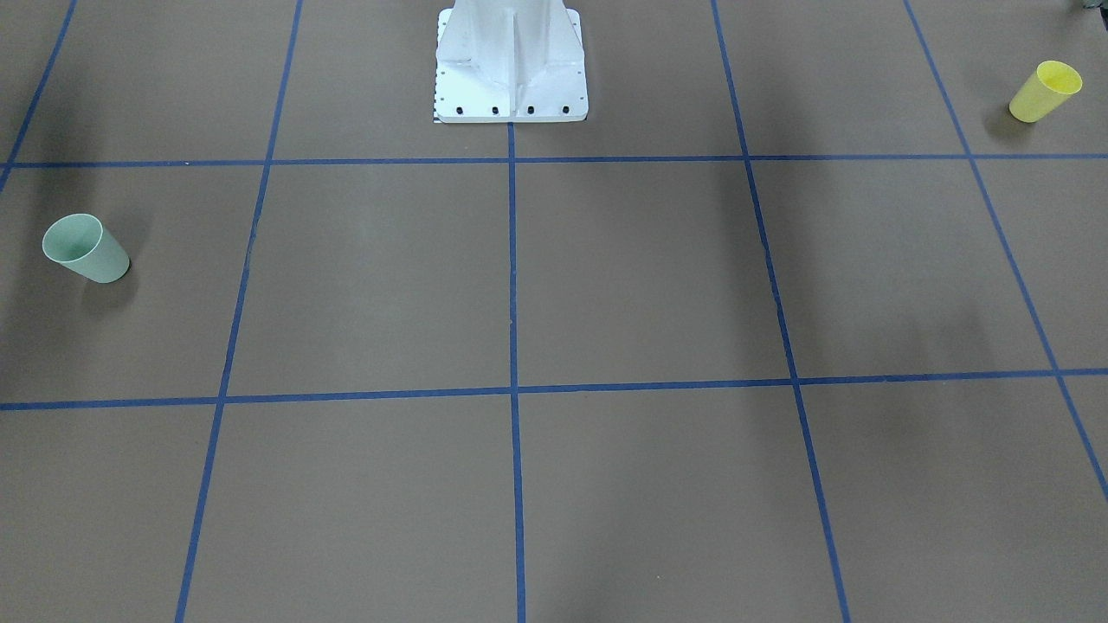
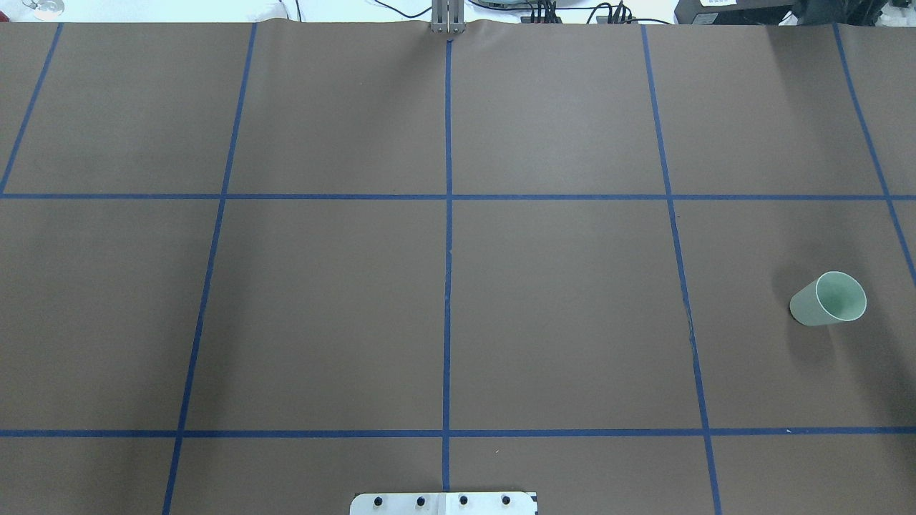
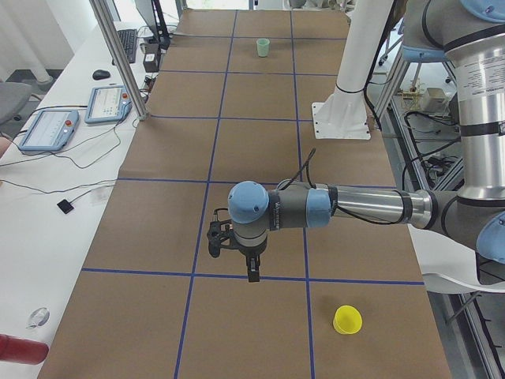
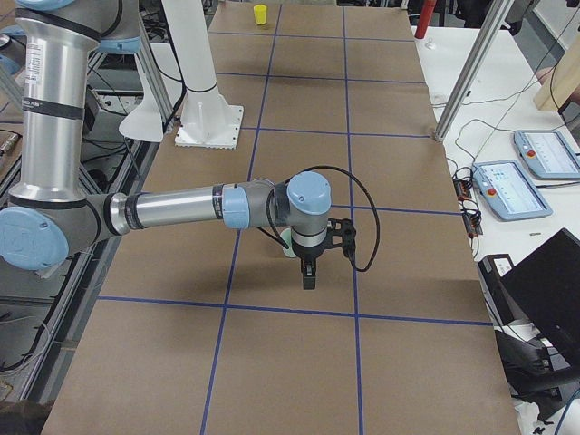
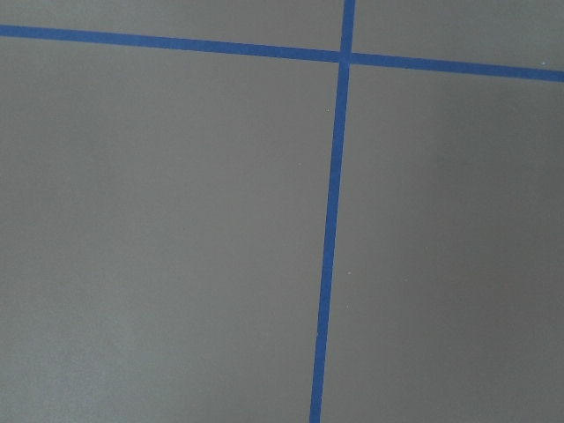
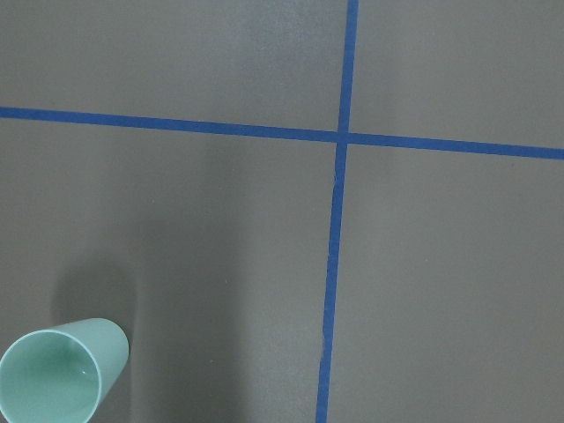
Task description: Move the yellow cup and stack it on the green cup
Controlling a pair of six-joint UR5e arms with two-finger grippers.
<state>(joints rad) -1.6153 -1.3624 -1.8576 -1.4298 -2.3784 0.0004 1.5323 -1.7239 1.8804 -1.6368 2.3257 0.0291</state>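
We are at the start: the yellow cup (image 1: 1045,91) stands at the left end of the desk (image 1: 640,277), the green cup (image 1: 85,249) well apart at the right end, and since we cannot tell whether the left tool (image 3: 251,272) or the right tool (image 4: 308,279) is spread, the left one should next reach the yellow cup.

Light: bright, even, from overhead.
Shadows: soft, faint beside the green cup (image 1: 86,249) and the yellow cup (image 1: 1045,91).
Focus: sharp throughout.
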